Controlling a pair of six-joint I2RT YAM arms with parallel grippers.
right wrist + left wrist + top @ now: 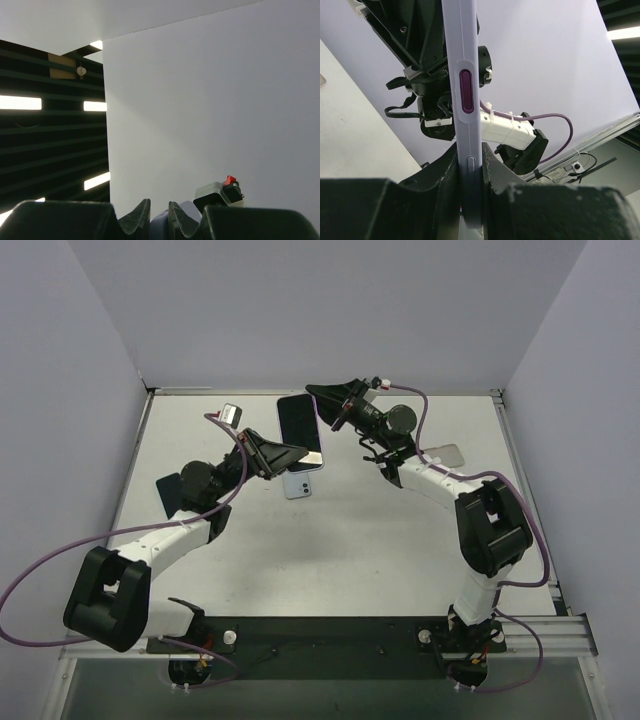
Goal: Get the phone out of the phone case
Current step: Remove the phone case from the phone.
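The phone [300, 428] is held above the table with its black screen facing up. The lavender phone case [300, 484] shows at its near end. My left gripper [294, 454] is shut on the near part from the left. In the left wrist view the case's edge [465, 100], with a purple side button, stands upright between the fingers of my left gripper [469, 152]. My right gripper [318, 398] is shut on the far right corner. In the right wrist view a rounded lavender corner [159, 225] sits pinched in my right gripper [159, 209].
A flat grey piece [445, 453] lies on the table to the right, beside the right arm. White walls enclose the table on the left, back and right. Purple cables loop from both arms.
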